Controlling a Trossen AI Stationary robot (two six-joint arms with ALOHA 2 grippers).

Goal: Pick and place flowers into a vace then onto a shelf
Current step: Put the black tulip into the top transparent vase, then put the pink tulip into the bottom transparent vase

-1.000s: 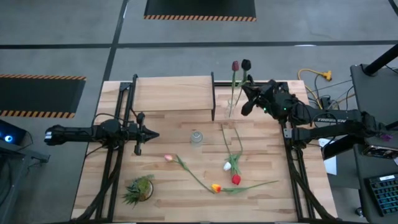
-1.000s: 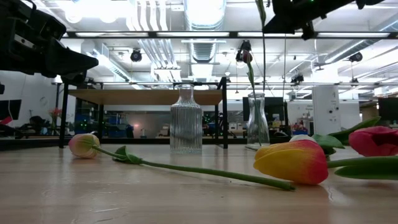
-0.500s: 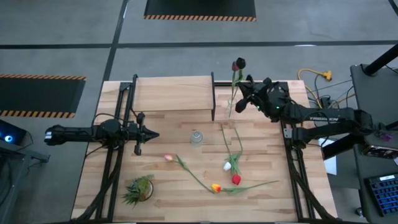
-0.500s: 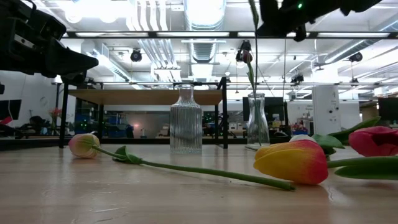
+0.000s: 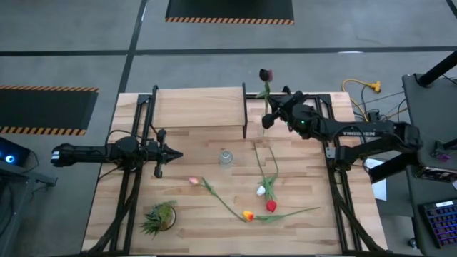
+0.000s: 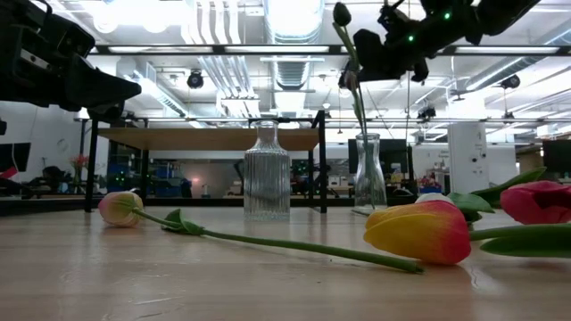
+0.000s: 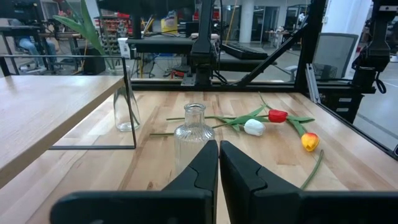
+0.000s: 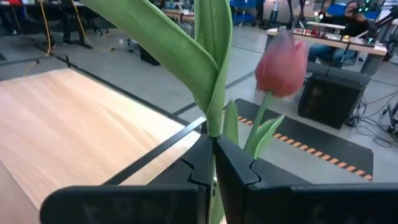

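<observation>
While the right gripper hangs over the tabletop's back edge beside the shelf, jaws pinched on a dark maroon tulip above a clear vase, left gripper near the left edge, jaws together, empty, four tulips lying toward the front edge.

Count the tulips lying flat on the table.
4: pink left of centre; white, red and orange-yellow clustered right of centre. A dark tulip, held aloft by the right claw, is not counted.
</observation>
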